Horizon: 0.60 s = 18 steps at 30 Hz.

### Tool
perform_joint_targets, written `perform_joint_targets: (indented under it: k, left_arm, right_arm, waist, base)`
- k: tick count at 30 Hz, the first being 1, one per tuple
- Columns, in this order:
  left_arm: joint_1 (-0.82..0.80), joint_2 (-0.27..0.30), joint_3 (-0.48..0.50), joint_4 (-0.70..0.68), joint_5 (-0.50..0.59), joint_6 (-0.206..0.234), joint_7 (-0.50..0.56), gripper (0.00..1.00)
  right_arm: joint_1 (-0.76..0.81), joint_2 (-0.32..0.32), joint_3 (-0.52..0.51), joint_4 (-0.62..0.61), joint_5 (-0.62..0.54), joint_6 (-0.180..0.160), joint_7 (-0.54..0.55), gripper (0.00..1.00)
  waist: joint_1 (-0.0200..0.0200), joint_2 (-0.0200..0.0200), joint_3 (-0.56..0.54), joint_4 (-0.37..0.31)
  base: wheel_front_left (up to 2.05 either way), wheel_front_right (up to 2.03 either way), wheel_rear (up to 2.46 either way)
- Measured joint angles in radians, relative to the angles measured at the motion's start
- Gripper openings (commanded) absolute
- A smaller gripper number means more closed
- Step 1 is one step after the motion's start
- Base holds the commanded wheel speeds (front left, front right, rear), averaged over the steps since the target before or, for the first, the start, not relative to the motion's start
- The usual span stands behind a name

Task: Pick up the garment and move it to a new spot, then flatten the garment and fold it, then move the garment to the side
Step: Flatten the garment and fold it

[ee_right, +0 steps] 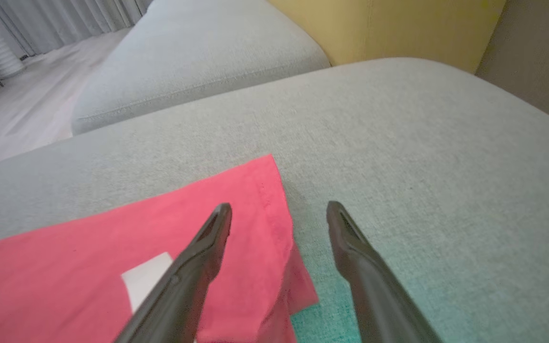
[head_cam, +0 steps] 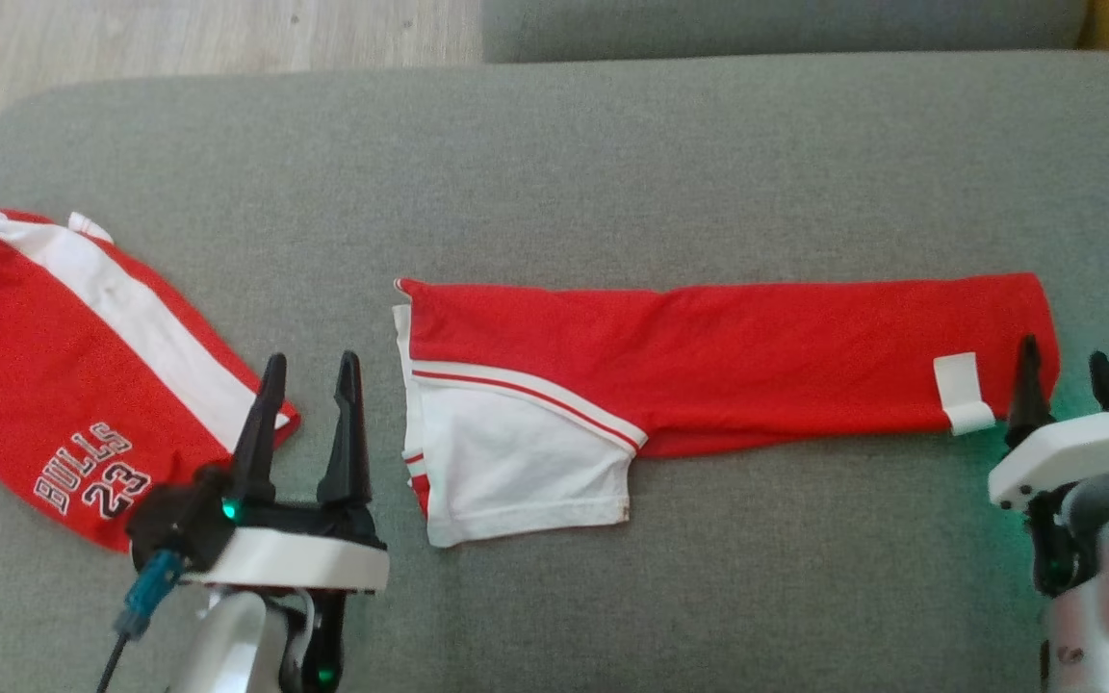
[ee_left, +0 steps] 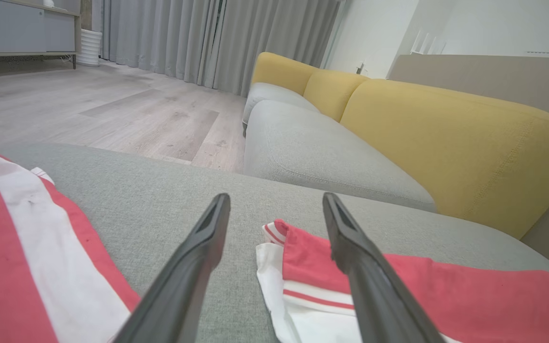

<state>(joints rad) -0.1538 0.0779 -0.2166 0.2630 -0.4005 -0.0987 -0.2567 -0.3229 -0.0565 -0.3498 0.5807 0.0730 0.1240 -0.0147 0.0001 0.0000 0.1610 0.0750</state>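
- The garment was a red and white shirt. It lay flat in a long, thin strip on the gray cushion.
- It ran from the middle of the cushion out toward the right edge. Its white part was at the left end, and a small white tag was near the right end.
- The left gripper sat just beside the left end of the strip. Its two fingers were spread wide and held nothing.
- The right gripper sat at the right end. Its fingers were spread wide too, with one finger over the red cloth and one over the bare cushion. It held nothing.
- Another red top with "BULLS 23" on it lay at the left edge of the cushion, apart from the strip.
- The garment looked thin, soft and light. It would likely bend and sag when lifted, and it would not break.
- The layers could slide apart, so a pinch should catch all of them at once.
- Good places to hold looked like the two short ends, one for each gripper. That way the strip could fold end to end or be carried without falling open.
- The soft cushion would give way a little, so the fingers could press down to get under the edge.
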Motion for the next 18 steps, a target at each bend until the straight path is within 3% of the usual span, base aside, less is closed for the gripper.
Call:
perform_joint_targets:
  k: [5, 18]
  left_arm:
    - [-0.026, -0.008, 0.020, 0.015, 0.006, -0.010, 0.000, 1.00]
    - [-0.055, -0.019, 0.048, 0.023, 0.032, -0.025, 0.000, 1.00]
  right_arm:
    - [-0.027, 0.005, -0.074, 0.054, -0.039, 0.000, 0.043, 1.00]
    - [-0.098, 0.007, -0.034, 0.164, 0.042, 0.000, 0.053, 1.00]
  waist:
    - [0.0000, 0.0000, 0.034, 0.003]
    - [0.0000, 0.0000, 0.065, -0.018]
  base:
    - [0.00, 0.00, 0.00]
    - [0.00, 0.00, 0.00]
